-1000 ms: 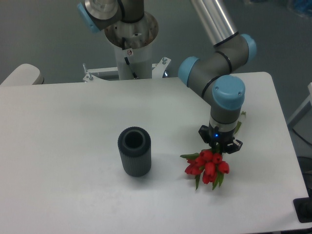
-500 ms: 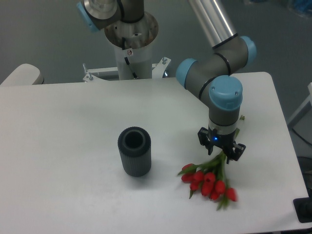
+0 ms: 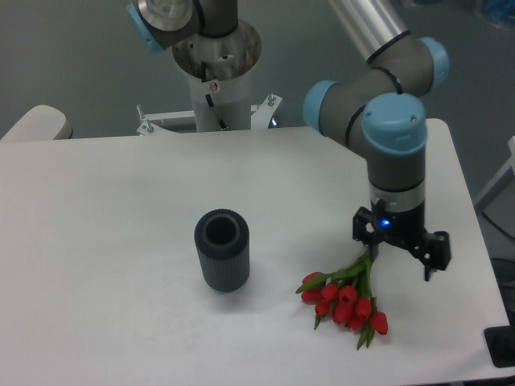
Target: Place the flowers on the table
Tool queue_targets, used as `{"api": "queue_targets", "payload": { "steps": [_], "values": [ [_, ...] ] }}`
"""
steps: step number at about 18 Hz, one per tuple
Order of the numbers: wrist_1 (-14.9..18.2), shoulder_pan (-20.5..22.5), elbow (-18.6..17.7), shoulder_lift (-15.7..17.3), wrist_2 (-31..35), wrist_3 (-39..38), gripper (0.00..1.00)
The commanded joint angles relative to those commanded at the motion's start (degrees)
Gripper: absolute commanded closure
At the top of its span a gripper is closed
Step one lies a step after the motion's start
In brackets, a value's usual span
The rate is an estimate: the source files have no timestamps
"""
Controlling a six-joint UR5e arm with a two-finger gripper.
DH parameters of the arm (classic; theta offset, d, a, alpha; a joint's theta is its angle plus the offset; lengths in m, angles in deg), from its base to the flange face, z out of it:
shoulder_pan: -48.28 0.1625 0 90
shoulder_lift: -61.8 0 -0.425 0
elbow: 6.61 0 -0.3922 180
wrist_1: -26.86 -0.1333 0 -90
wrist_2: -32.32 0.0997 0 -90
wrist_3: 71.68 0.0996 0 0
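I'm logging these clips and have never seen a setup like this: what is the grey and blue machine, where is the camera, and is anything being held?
The machine is a jointed robot arm, grey tubes with blue caps, bolted to a post behind the table. A single fixed camera looks down on it from the front. At the arm's tip sits its pincer, two dark fingers spread apart and holding nothing. The flowers, a bunch of red tulips with green stems, lie flat on the white tabletop just below the pincer, their stems pointing up toward it. To their left a dark ribbed vase stands upright and looks empty. So the flowers rest on the table, not in the pincer.
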Motion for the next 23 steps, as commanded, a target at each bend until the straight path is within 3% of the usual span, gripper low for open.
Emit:
{"api": "queue_targets", "payload": {
  "steps": [6,10,13,23],
  "values": [
    [7.0,0.7,7.1,-1.3,-3.1,0.6,0.0],
    [13.7,2.4,12.6,-2.4,-5.2,3.4,0.0],
    [16.6,4.2,14.0,-2.4,-5.9,11.4,0.0],
    [20.7,8.8,14.7,-2.3,-9.1,22.1,0.0]
  ]
}}
